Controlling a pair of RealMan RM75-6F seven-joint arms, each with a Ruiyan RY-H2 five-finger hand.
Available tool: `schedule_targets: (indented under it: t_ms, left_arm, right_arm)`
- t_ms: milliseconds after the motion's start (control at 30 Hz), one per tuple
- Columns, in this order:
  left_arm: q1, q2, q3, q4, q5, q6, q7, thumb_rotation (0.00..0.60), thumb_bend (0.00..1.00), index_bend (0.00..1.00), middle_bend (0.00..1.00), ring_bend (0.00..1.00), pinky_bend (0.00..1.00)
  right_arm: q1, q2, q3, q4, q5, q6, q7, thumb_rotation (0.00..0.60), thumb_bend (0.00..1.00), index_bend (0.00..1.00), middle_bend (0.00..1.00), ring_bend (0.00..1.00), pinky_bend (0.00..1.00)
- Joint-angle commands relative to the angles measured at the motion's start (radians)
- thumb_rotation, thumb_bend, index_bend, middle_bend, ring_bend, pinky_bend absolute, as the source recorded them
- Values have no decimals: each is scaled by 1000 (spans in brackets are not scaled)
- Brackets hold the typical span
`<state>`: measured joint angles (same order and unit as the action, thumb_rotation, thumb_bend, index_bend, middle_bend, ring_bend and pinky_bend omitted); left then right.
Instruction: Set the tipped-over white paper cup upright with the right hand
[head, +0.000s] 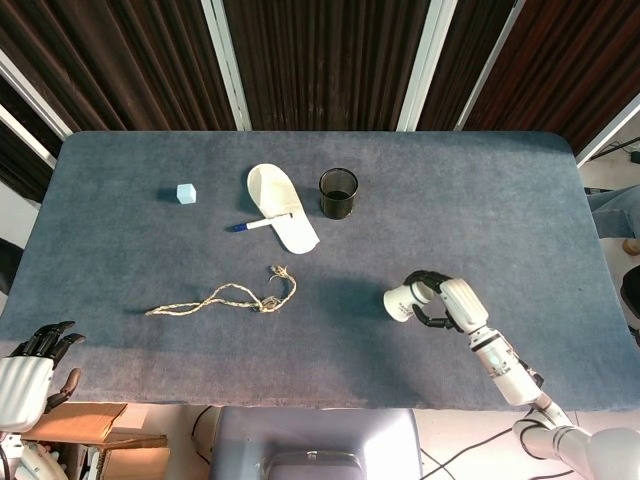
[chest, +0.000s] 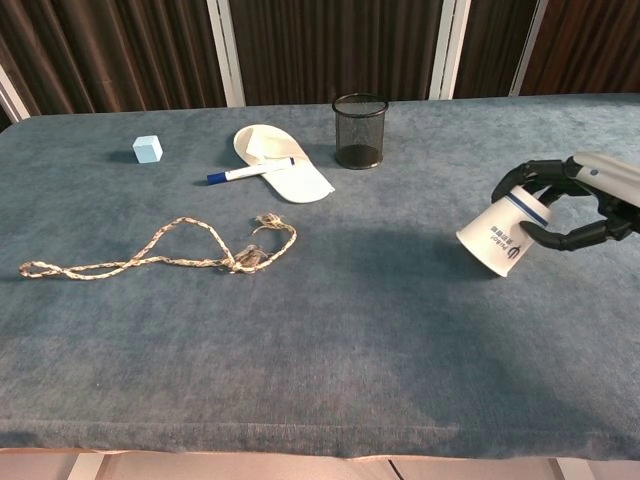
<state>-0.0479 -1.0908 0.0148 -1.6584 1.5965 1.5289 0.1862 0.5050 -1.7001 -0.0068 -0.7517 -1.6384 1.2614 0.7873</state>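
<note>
The white paper cup (chest: 503, 235) (head: 399, 301) with a blue band is tilted, its wide end pointing down and left, just above the blue-grey table (chest: 330, 330) at the right. My right hand (chest: 577, 203) (head: 447, 301) grips it around the narrow end, fingers curled over and under it. My left hand (head: 28, 372) hangs off the table's front left corner in the head view, fingers apart, holding nothing.
A black mesh pen holder (chest: 359, 131) stands at the back centre. Beside it lie a white slipper (chest: 283, 171) with a blue marker (chest: 245, 172) across it. A frayed rope (chest: 160, 250) lies at the left, a small light-blue cube (chest: 147, 149) at the far left.
</note>
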Motion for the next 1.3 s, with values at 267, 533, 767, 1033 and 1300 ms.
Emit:
schedule_targets:
  t_ms: [267, 533, 767, 1033, 1300]
  left_arm:
    - [-2, -1, -3, 2, -9, -6, -2, 600, 387, 336, 194, 178, 412]
    - [-1, -1, -2, 3, -5, -3, -6, 600, 386, 336, 194, 178, 412]
    - [-1, 0, -2, 1, -6, -4, -5, 600, 386, 336, 194, 178, 412]
    - [0, 2, -3, 1, -8, -1, -11, 600, 387, 337, 194, 180, 412]
    - [0, 2, -4, 2, -10, -3, -15, 600, 386, 337, 194, 183, 412]
  right_arm:
    - [13, 207, -16, -241, 55, -160, -306, 600, 679, 325, 248, 101, 179]
    - [27, 303, -5, -417, 119, -252, -540, 600, 520, 198, 165, 9, 67]
    - [59, 313, 20, -477, 147, -293, -719, 600, 418, 185, 156, 5, 59]
    - [88, 285, 42, -497, 155, -297, -893, 600, 369, 311, 236, 116, 182]
    - [93, 258, 51, -513, 201, -321, -974, 600, 369, 379, 292, 175, 246]
